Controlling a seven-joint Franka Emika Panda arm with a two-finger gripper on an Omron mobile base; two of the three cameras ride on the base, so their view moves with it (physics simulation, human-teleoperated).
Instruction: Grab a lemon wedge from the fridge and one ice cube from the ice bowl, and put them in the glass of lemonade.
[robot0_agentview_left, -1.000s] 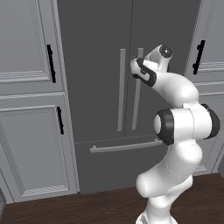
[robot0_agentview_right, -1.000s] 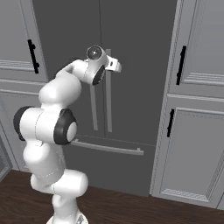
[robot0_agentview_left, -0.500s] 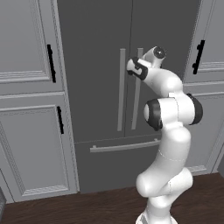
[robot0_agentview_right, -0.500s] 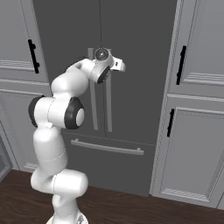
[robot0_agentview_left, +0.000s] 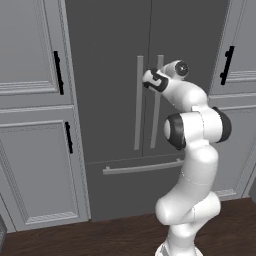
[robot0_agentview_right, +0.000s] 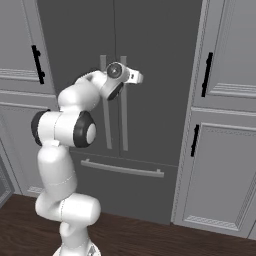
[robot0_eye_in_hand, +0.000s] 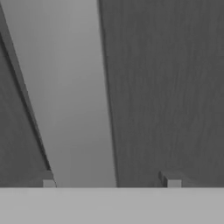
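1. Two doors of the fridge (robot0_agentview_left: 110, 100) stand shut, meeting at a thin vertical seam, with a long drawer front beneath them.
2. Beside that seam run two light grey bar handles, a left bar handle (robot0_agentview_left: 138, 102) and a right bar handle (robot0_agentview_left: 158, 107), both upright and close to each other.
3. Below the doors a horizontal drawer handle (robot0_agentview_left: 142, 166) crosses the lower front of the fridge.
4. The arm rises in front of the fridge and bends toward its doors at the height of the upper part of the bar handles.
5. The gripper (robot0_eye_in_hand: 111, 179) points straight at the fridge door, seen in the hand view from very near.
6. Its fingertips (robot0_eye_in_hand: 173, 180) stand spread apart, one at each side, and the pale right bar handle passes between them, lying nearer the left tip.
7. I cannot tell whether either tip touches the bar; nothing is clamped between them.
8. From the left base view the hand (robot0_agentview_left: 155, 80) lies over the top part of the right bar handle, just beside the left one.
9. From the right base view the hand (robot0_agentview_right: 122, 76) sits in front of the same pair of handles, near the door seam.
10. Lighter grey panelled cabinets (robot0_agentview_left: 35, 125) with black handles (robot0_agentview_left: 58, 72) flank the fridge on both sides.
11. A dark wood floor (robot0_agentview_right: 165, 240) runs along the foot of the fridge.
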